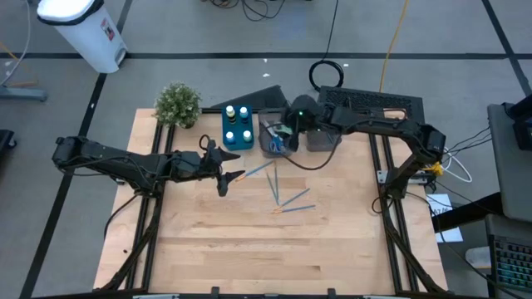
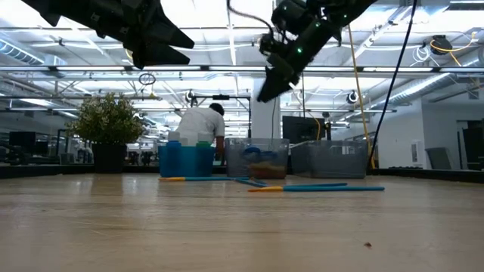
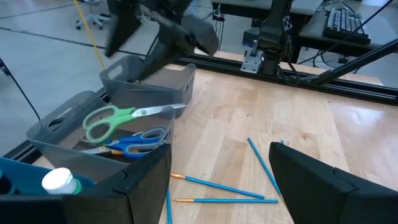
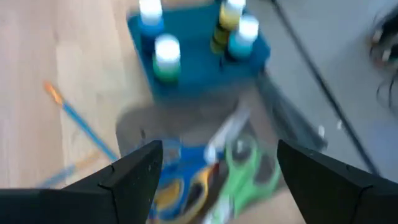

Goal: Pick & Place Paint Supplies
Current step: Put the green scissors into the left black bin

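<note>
Wooden tabletop (image 1: 249, 241), brushes (image 1: 287, 195) loose at centre.
Thin, light, rolling: pinch mid-shaft. Left fingers (image 1: 223, 173) part-open, right fingers (image 1: 283, 133) wide, both empty.

- High view: overhead, straight down on the whole surface (image 1: 249, 241).
- Low view: at surface height, level toward the room.
- Wrist views: right close over the grey bin (image 3: 93, 152) of scissors (image 4: 239, 171), left looking out across the table with the bin at its left.
</note>
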{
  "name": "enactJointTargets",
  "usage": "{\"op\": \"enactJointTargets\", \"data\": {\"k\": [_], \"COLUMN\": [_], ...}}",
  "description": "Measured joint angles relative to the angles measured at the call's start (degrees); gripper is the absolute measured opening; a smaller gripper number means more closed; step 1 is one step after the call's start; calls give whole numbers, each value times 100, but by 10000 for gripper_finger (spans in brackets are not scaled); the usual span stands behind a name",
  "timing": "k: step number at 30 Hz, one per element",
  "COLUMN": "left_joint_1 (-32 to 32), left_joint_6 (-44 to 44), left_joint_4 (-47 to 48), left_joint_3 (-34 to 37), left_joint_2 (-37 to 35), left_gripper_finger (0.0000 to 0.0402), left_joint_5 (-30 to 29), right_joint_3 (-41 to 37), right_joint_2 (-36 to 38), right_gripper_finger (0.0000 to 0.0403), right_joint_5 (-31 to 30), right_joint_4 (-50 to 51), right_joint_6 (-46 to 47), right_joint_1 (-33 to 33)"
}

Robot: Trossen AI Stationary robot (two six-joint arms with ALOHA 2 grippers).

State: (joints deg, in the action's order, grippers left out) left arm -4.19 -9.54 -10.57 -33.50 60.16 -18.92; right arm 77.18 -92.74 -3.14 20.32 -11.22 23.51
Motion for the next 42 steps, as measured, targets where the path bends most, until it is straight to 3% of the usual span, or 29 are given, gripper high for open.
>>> {"op": "enactJointTargets", "data": {"k": [9, 13, 19, 23, 28, 31, 36, 42], "left_joint_1": [-2, -2, -2, -4, -2, -2, -2, -2], "left_joint_6": [-97, -111, -138, -151, -151, -149, -149, -142], "left_joint_4": [2, 13, 59, 61, 59, 59, 59, 59], "left_joint_3": [0, 0, 0, 0, 0, 0, 0, 0], "left_joint_2": [0, 0, 0, 0, 0, 0, 0, 0], "left_gripper_finger": [273, 273, 274, 274, 274, 274, 274, 274], "left_joint_5": [0, 0, 0, 0, 0, 0, 0, 0], "right_joint_3": [-20, -265, -937, -1448, -1936, -2208, -2458, -2502], "right_joint_2": [-97, -94, -74, -76, -76, -73, -73, -73], "right_gripper_finger": [306, 306, 306, 299, 262, 232, 173, 98], "right_joint_5": [21, 21, 4, -597, -1763, -2167, -2533, -2585], "right_joint_4": [1274, 1359, 1243, 629, -384, -1008, -1611, -1602], "right_joint_6": [15, -326, -1629, -2137, -2722, -3141, -3443, -3397], "right_joint_1": [273, 230, -41, -338, -727, -908, -1109, -1163]}}
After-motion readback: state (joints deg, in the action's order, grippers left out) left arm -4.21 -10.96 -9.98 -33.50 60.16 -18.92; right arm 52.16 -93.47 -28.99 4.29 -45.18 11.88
